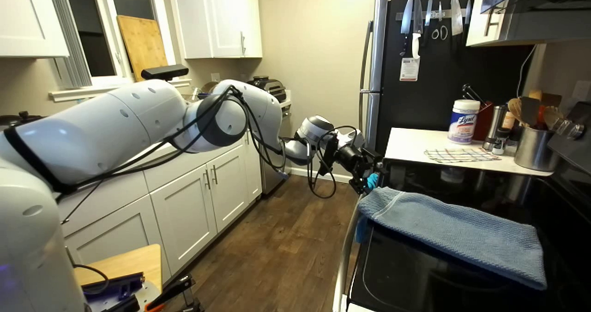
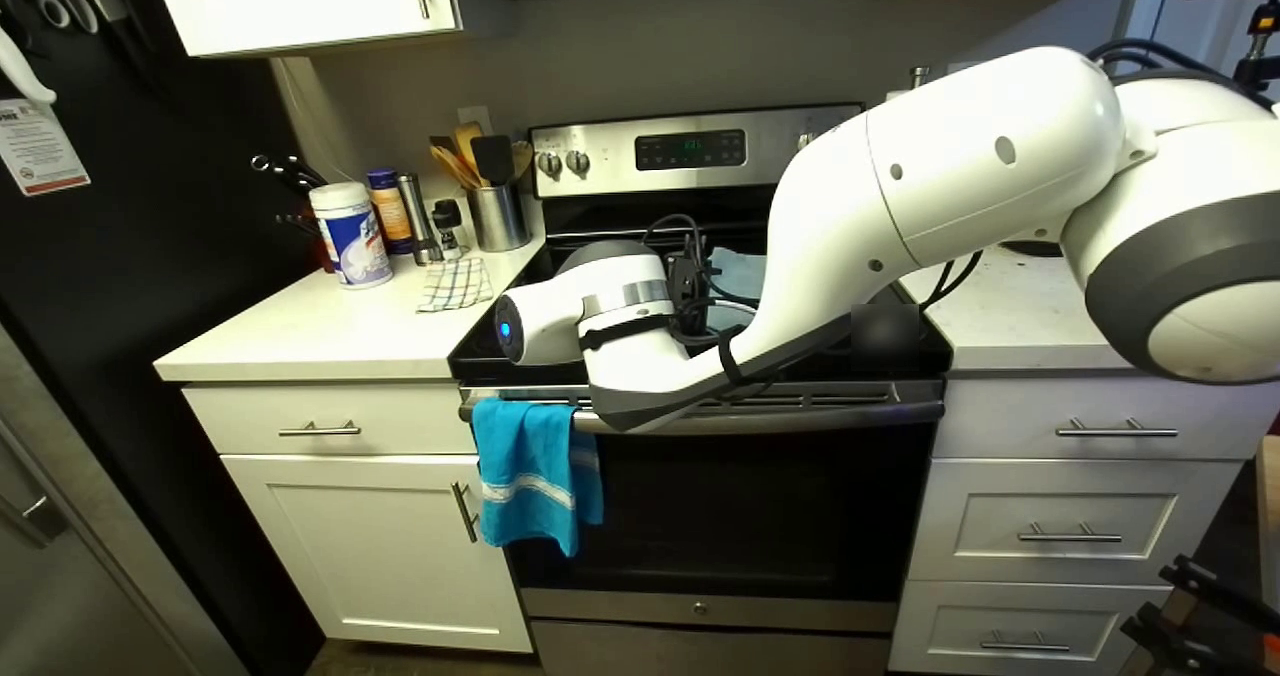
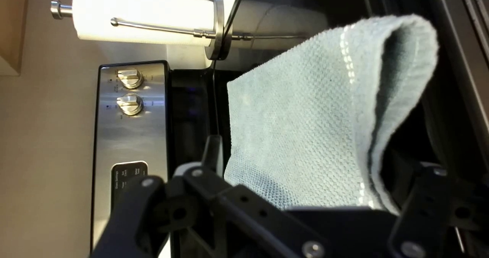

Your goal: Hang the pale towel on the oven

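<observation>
The pale towel (image 1: 455, 231) lies folded on the black glass top of the oven (image 1: 406, 275), its looped fold toward the front edge. In an exterior view only a bit of the towel (image 2: 738, 274) shows behind the arm. The oven door (image 2: 740, 516) is shut, with a bar handle (image 2: 820, 418) across it. My gripper (image 1: 369, 176) is near the oven's front edge, at the towel's front end. In the wrist view my gripper (image 3: 323, 158) has its fingers wide apart, with the towel (image 3: 294, 116) showing between and beyond them. Contact with the towel cannot be told.
A bright blue towel (image 2: 530, 476) hangs on the handle's left end. A wipes canister (image 1: 463, 122), utensil holder (image 1: 537, 149) and checked cloth (image 1: 461, 155) are on the counter beside the stove. A paper towel roll (image 3: 143, 15) stands on another side. The control panel (image 3: 131, 136) rises behind.
</observation>
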`<act>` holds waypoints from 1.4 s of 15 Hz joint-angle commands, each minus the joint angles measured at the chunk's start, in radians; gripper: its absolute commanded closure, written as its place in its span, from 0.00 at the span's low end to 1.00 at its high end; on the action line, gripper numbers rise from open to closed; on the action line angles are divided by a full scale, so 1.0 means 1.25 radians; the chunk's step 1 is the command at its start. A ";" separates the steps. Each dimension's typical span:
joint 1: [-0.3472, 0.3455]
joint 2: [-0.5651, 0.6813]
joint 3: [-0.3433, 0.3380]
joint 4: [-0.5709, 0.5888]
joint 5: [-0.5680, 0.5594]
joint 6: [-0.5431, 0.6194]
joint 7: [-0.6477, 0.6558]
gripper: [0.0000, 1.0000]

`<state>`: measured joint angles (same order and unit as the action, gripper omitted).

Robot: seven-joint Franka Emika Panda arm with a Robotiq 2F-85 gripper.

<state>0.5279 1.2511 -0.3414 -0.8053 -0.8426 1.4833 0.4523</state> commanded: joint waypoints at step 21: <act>0.018 -0.045 -0.014 -0.039 -0.014 0.090 0.018 0.99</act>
<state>0.5398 1.2429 -0.3476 -0.7976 -0.8426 1.5788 0.4617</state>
